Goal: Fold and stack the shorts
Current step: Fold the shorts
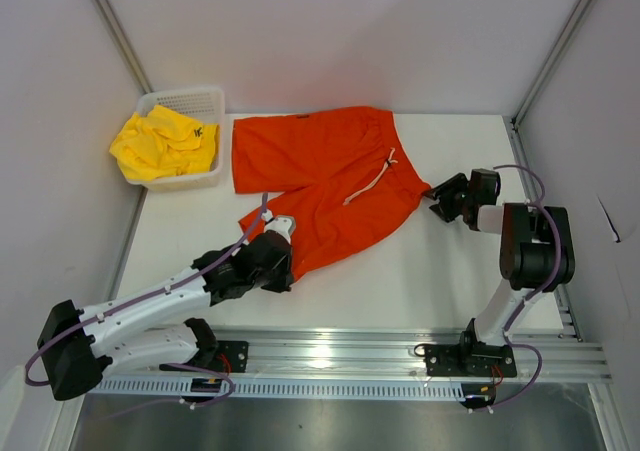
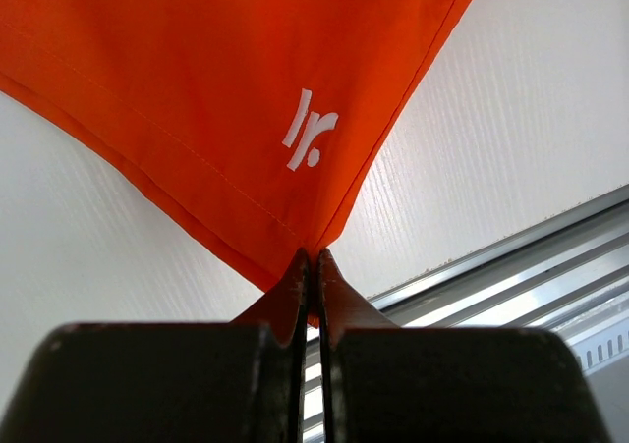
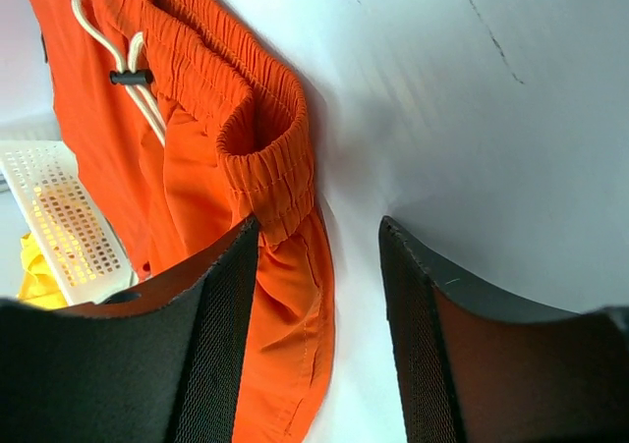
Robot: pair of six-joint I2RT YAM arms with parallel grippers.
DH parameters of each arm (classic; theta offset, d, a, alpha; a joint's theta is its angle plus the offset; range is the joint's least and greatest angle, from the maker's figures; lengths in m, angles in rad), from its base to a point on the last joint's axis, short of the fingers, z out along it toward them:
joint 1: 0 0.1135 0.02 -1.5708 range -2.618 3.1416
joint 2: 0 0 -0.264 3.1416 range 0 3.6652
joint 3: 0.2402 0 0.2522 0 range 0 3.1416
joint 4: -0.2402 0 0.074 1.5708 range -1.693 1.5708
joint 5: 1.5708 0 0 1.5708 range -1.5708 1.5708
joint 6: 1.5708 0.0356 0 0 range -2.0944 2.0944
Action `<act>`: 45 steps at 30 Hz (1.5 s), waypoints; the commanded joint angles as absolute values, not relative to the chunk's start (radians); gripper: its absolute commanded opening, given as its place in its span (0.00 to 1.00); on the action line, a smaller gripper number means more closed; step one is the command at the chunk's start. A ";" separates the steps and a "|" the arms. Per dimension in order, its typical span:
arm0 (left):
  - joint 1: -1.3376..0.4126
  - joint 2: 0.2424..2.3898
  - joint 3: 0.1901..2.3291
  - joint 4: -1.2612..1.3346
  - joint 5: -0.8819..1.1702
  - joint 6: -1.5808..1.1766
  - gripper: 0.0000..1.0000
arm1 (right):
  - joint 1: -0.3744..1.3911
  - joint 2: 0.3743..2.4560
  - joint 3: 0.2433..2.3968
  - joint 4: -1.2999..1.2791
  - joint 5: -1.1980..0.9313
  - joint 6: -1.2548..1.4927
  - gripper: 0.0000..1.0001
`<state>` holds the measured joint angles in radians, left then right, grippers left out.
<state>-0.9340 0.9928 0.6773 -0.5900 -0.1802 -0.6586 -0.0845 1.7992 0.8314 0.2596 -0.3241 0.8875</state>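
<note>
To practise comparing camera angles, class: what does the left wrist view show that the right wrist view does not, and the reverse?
Left wrist only: the left gripper shut on a hem corner of the orange shorts, a small white logo on the fabric, and the metal rail. Right wrist only: the elastic waistband, the white drawstring, the mesh basket with yellow shorts, and the open right gripper beside the waistband. Both: the orange shorts and the white table.

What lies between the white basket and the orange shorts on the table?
Nothing but a narrow strip of bare table, seen in the top view; the basket and the orange shorts lie side by side, apart.
</note>
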 commanded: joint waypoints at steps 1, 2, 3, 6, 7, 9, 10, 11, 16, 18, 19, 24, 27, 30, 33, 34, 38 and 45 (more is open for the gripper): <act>-0.940 0.973 0.684 -0.601 -0.176 -0.675 0.00 | -0.086 1.830 0.827 0.299 -0.301 0.905 0.55; -0.942 0.974 0.683 -0.600 -0.176 -0.675 0.00 | -0.086 1.825 0.821 0.325 -0.301 0.910 0.55; -0.940 0.973 0.683 -0.601 -0.176 -0.675 0.00 | -0.086 1.822 0.813 0.339 -0.304 0.914 0.55; -0.942 0.977 0.684 -0.598 -0.175 -0.675 0.00 | -0.086 1.815 0.790 0.396 -0.311 0.934 0.55; -0.942 0.976 0.683 -0.598 -0.173 -0.675 0.00 | -0.086 1.816 0.792 0.403 -0.321 0.936 0.56; -0.940 0.979 0.683 -0.595 -0.172 -0.675 0.00 | -0.083 1.831 0.802 0.416 -0.330 0.942 0.56; -0.942 0.979 0.680 -0.595 -0.170 -0.675 0.00 | -0.081 1.839 0.807 0.419 -0.339 0.942 0.56; -0.942 0.979 0.681 -0.597 -0.170 -0.675 0.00 | -0.078 1.844 0.813 0.419 -0.341 0.943 0.56; -0.940 0.973 0.680 -0.598 -0.173 -0.676 0.00 | -0.049 1.856 0.876 0.353 -0.292 0.917 0.55; -0.942 0.970 0.676 -0.600 -0.173 -0.676 0.00 | -0.032 1.861 0.932 0.269 -0.237 0.875 0.55; -0.942 0.969 0.675 -0.601 -0.173 -0.676 0.00 | -0.011 1.864 0.958 0.224 -0.206 0.859 0.55; -0.942 0.962 0.676 -0.601 -0.173 -0.676 0.00 | 0.072 1.946 1.185 -0.151 -0.004 0.740 0.54; -0.942 0.957 0.670 -0.600 -0.173 -0.676 0.00 | 0.124 2.043 1.356 -0.329 0.113 0.672 0.54; -0.942 0.953 0.667 -0.600 -0.173 -0.676 0.00 | 0.176 2.135 1.505 -0.484 0.227 0.626 0.56; -0.942 0.951 0.660 -0.592 -0.170 -0.676 0.00 | 0.204 2.180 1.558 -0.549 0.279 0.621 0.56; -0.942 0.951 0.660 -0.594 -0.169 -0.676 0.00 | 0.201 2.181 1.554 -0.542 0.276 0.623 0.56; -0.942 0.946 0.658 -0.595 -0.169 -0.673 0.00 | 0.183 2.158 1.513 -0.494 0.235 0.644 0.39; -0.942 0.939 0.657 -0.600 -0.172 -0.672 0.00 | 0.156 2.115 1.468 -0.443 0.149 0.661 0.22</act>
<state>-0.9340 0.9592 0.6624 -0.5941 -0.1791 -0.6582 0.1757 2.1223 1.5181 -0.3744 0.1474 0.6754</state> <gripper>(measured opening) 0.008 0.217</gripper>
